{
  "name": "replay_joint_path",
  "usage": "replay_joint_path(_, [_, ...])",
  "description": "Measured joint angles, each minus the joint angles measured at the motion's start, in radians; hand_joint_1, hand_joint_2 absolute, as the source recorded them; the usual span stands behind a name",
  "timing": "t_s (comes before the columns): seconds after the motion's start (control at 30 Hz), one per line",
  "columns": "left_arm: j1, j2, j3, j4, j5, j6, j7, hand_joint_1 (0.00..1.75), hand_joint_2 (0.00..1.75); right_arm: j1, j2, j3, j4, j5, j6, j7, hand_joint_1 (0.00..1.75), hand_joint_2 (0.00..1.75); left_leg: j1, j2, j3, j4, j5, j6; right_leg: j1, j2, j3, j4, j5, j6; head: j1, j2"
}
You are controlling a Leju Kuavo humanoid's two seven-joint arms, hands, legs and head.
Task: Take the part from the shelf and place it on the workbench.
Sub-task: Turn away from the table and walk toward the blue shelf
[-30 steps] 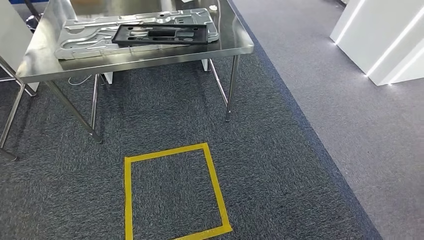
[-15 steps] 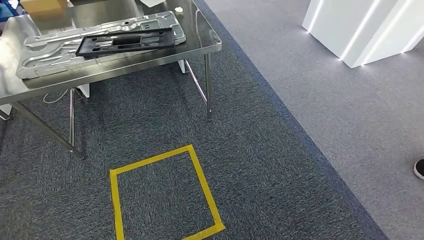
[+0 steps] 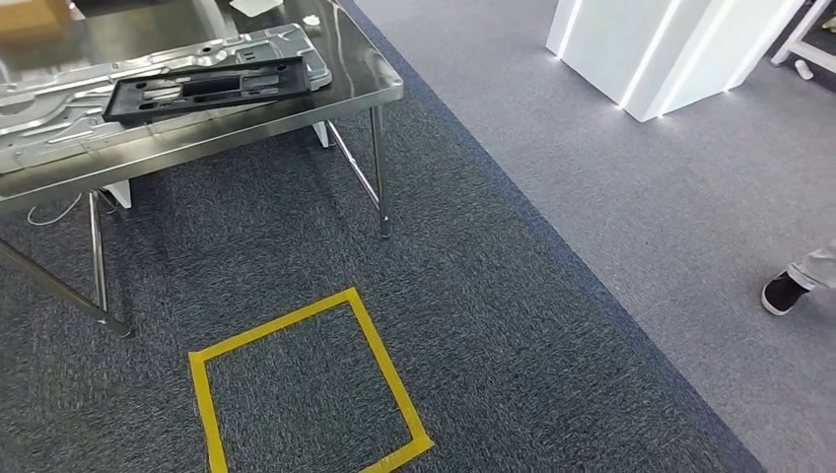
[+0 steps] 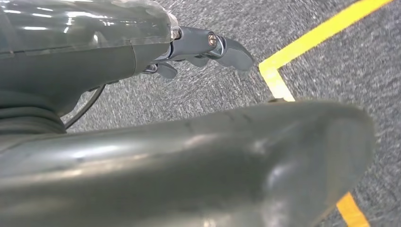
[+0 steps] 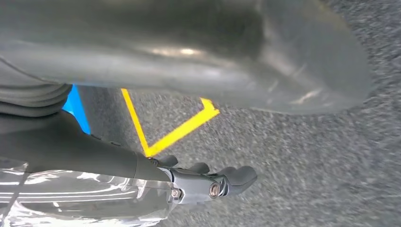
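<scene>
Both hands (image 4: 203, 49) (image 5: 208, 182) well apart from part (image 3: 202, 87)

You'll find no readable text, label, brand or number on anything here; nothing printed can be made out.
</scene>
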Motion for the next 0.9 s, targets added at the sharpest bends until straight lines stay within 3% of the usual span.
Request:
replay_joint_path(0.03, [0.000,-0.001,0.000,0.000,0.000,0.000,0.000,0.00,0.00,0.002,0.000,0.000,0.000,-0.001,0.001,0.000,0.00,0.00,0.000,0.008,0.001,0.001,-0.001,-0.002,-0.002,-0.005,0.018,-0.033,0.024,0.001,0.000,0.000])
replay_joint_path(0.1, [0.000,-0.004,0.000,0.000,0.002,0.000,-0.001,0.00,0.00,0.003,-0.002,0.000,0.000,-0.001,0.003,-0.002,0.00,0.00,-0.001,0.023,0.005,0.003,-0.006,-0.009,-0.003,-0.033,0.091,-0.173,0.087,-0.001,0.000,0.000])
replay_joint_path(0.17, [-0.001,-0.005,0.000,0.000,0.006,0.001,-0.002,0.00,0.00,0.001,-0.003,0.000,0.000,0.001,0.006,-0.006,0.00,0.00,-0.005,0.037,0.009,0.005,-0.013,-0.021,0.001,-0.056,0.140,-0.270,0.118,-0.010,0.000,0.000])
replay_joint_path(0.27, [-0.003,-0.005,0.000,0.000,0.009,0.001,-0.005,0.00,0.00,0.002,-0.004,0.000,0.000,0.009,0.010,-0.010,0.00,0.00,-0.005,0.054,0.015,0.005,-0.019,-0.041,0.006,-0.039,0.141,-0.284,0.121,-0.027,0.000,0.000])
replay_joint_path(0.33, [-0.004,-0.005,0.000,0.000,0.009,0.001,-0.007,0.00,0.00,0.002,-0.004,0.000,0.000,0.012,0.010,-0.010,0.00,0.00,0.000,0.028,0.006,0.035,-0.044,-0.052,0.003,-0.024,0.142,-0.288,0.126,-0.040,0.000,0.000])
replay_joint_path(0.4, [-0.002,-0.005,0.000,0.000,0.009,0.000,-0.008,0.00,0.00,0.001,-0.004,0.000,0.000,0.013,0.010,-0.010,0.00,0.00,0.003,-0.015,-0.042,0.144,-0.108,-0.057,0.003,-0.009,0.141,-0.290,0.129,-0.050,0.000,0.000])
replay_joint_path(0.47, [0.002,-0.005,0.000,0.000,0.009,0.000,-0.008,0.00,0.00,0.000,-0.004,0.000,0.000,0.013,0.010,-0.010,0.00,0.00,0.003,-0.031,-0.105,0.276,-0.159,-0.058,0.006,0.011,0.140,-0.289,0.129,-0.054,0.000,0.000])
replay_joint_path(0.5, [0.004,-0.005,0.000,0.000,0.009,0.000,-0.008,0.00,0.00,0.000,-0.004,0.000,0.000,0.013,0.010,-0.010,0.00,0.00,0.003,-0.032,-0.120,0.303,-0.158,-0.057,0.008,0.022,0.141,-0.289,0.129,-0.054,0.000,0.000])
replay_joint_path(0.53, [0.005,-0.005,0.000,0.000,0.009,0.000,-0.008,0.00,0.00,0.001,-0.004,0.000,0.000,0.013,0.010,-0.010,0.00,0.00,0.003,-0.033,-0.116,0.286,-0.135,-0.055,0.010,0.033,0.142,-0.288,0.129,-0.054,0.000,0.000])
replay_joint_path(0.6, [0.005,-0.005,0.000,0.000,0.009,0.000,-0.008,0.00,0.00,0.001,-0.004,0.000,0.000,0.013,0.011,-0.010,0.00,0.00,0.003,-0.053,-0.063,0.156,-0.056,-0.044,0.011,0.056,0.145,-0.287,0.128,-0.054,0.000,0.000])
replay_joint_path(0.67, [0.005,-0.003,0.000,0.000,0.009,0.000,-0.008,0.00,0.00,-0.001,-0.002,0.000,0.000,0.013,0.011,-0.010,0.00,0.00,0.002,-0.088,-0.017,0.041,-0.009,-0.035,0.012,0.075,0.142,-0.284,0.128,-0.047,0.000,0.000])
replay_joint_path(0.7, [0.004,-0.002,0.000,0.000,0.008,0.000,-0.008,0.00,0.00,-0.001,-0.001,0.000,0.000,0.013,0.011,-0.009,0.00,0.00,0.000,-0.099,-0.010,0.019,-0.004,-0.032,0.010,0.082,0.138,-0.284,0.129,-0.042,0.000,0.000])
replay_joint_path(0.77, [0.002,-0.002,0.000,0.000,0.006,-0.002,-0.006,0.00,0.00,0.002,-0.001,0.000,0.000,0.013,0.010,-0.009,0.00,0.00,-0.003,-0.089,-0.008,0.012,-0.001,-0.025,0.007,0.097,0.133,-0.285,0.133,-0.028,0.000,0.000])
replay_joint_path(0.83, [0.001,-0.003,0.000,0.000,0.001,-0.005,-0.004,0.00,0.00,0.003,0.000,0.000,0.000,0.012,0.006,-0.008,0.00,0.00,0.000,-0.070,-0.001,-0.001,0.007,-0.012,0.008,0.079,0.124,-0.266,0.120,-0.018,0.000,0.000])
replay_joint_path(0.9, [0.000,-0.004,-0.001,0.000,-0.004,-0.008,-0.003,0.00,0.00,0.000,0.001,0.000,0.000,0.010,0.000,-0.006,0.00,0.00,0.002,-0.047,0.003,-0.011,0.012,-0.002,0.009,0.033,0.080,-0.175,0.068,-0.013,0.000,0.000])
